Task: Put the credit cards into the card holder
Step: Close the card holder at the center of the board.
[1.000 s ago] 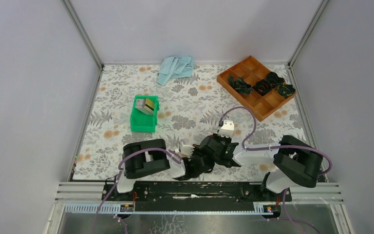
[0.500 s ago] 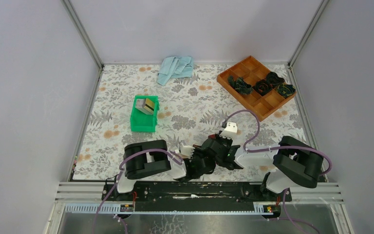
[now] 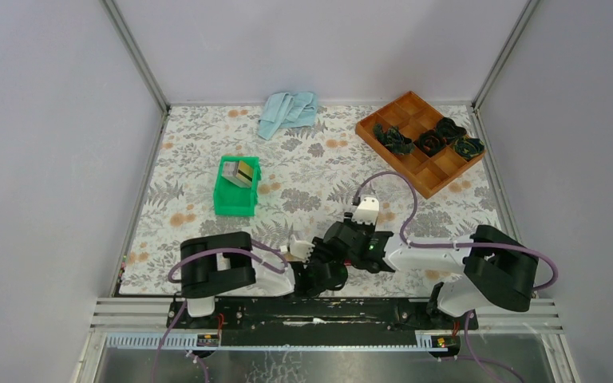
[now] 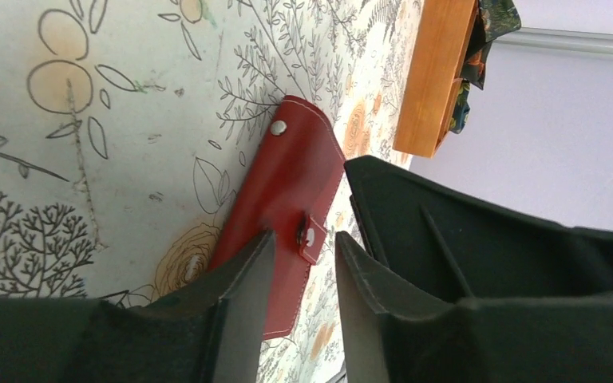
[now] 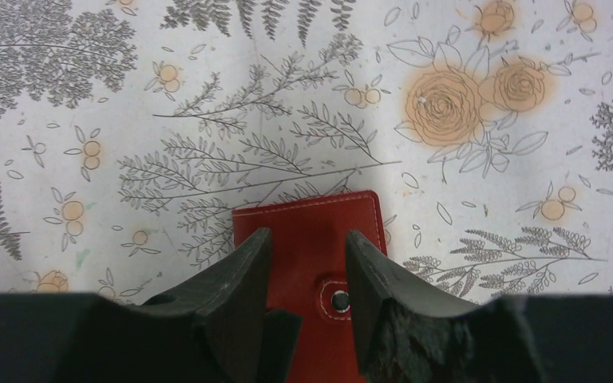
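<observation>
The left gripper (image 4: 303, 243) and the right gripper (image 5: 307, 239) hover with fingers parted, grasping nothing, over the red card holder (image 5: 311, 215), which lies flat on the near side of the floral table (image 5: 128, 120).

Worktop (image 3: 319, 171) has a floral print, grey leaves and orange blooms on white. Plain pale grey walls on three sides: far wall (image 3: 319, 48), left wall (image 3: 40, 159), right wall (image 3: 575, 159). Aluminium posts at the far corners: left post (image 3: 136, 56), right post (image 3: 504, 56). Metal rail (image 3: 128, 319) along the near edge. Light is even.
</observation>
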### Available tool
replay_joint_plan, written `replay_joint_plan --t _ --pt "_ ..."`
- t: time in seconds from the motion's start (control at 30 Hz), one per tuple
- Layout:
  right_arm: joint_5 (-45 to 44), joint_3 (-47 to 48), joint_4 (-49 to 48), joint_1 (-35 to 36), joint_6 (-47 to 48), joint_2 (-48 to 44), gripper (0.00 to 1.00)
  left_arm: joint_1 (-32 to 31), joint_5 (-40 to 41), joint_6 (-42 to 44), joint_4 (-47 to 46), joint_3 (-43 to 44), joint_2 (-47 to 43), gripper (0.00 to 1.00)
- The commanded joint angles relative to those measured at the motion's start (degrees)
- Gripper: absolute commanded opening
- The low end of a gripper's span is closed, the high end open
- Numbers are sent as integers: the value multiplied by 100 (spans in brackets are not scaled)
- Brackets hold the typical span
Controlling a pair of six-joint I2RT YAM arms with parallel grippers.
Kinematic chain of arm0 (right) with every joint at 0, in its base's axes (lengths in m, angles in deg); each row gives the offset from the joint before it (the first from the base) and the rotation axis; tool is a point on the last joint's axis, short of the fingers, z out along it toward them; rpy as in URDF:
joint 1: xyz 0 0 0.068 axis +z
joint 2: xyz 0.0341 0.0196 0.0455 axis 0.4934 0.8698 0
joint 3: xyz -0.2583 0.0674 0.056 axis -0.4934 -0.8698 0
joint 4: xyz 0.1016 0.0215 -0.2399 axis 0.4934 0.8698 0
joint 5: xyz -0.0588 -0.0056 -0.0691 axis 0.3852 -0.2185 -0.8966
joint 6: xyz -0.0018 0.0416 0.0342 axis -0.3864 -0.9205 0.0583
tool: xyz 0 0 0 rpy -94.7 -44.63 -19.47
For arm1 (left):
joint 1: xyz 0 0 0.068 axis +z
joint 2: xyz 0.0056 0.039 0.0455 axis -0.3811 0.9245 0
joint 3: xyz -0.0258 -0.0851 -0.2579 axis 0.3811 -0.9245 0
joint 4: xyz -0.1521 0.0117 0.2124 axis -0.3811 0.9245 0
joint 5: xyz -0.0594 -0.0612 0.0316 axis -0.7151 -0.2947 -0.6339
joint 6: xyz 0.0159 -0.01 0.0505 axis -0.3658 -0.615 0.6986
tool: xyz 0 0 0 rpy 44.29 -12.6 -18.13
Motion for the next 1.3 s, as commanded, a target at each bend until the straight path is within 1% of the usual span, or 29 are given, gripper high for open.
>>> replay_joint_plan --t 0.0,0.13,0.3,0.33,0.43,0.57,0.67,0.73,0.83,0.9,1.03,1.2,1.27 --pt "556 206 814 -45 563 95 47 46 -34 368 1539 -406 21 48" --pt "460 392 778 -125 790 49 47 49 172 444 1417 -595 -209 53" --pt "349 491 832 -267 993 -232 47 50 327 572 1550 -668 -465 65" --pt "343 478 804 -293 1031 -303 47 51 376 652 1536 -676 -521 69" --pt "337 404 699 -363 1191 -480 47 40 552 1054 1454 -665 -695 79" --pt "354 454 655 -418 1371 -500 48 38 724 1550 1343 -612 -905 87" --pt "330 461 628 -429 1476 -500 48 44 910 2152 1028 -565 -1056 93" --pt "300 400 511 -458 1543 -538 48 39 1068 2774 662 -533 -1207 95" --pt "283 325 322 -604 1680 -667 48 38 1224 4034 -50 -457 -1487 96" --pt "296 289 184 -719 1826 -792 49 43 1312 4402 -16 -381 -1704 96" --pt "544 266 -92 -980 2064 -865 49 21 1333 4909 -230 -578 -2193 96" --pt "602 448 -86 -1054 2242 -838 50 -99 1398 6120 -428 -627 -2705 96" --pt "630 445 -70 -1054 2205 -933 52 -151 1380 6595 -535 -591 -2819 97"
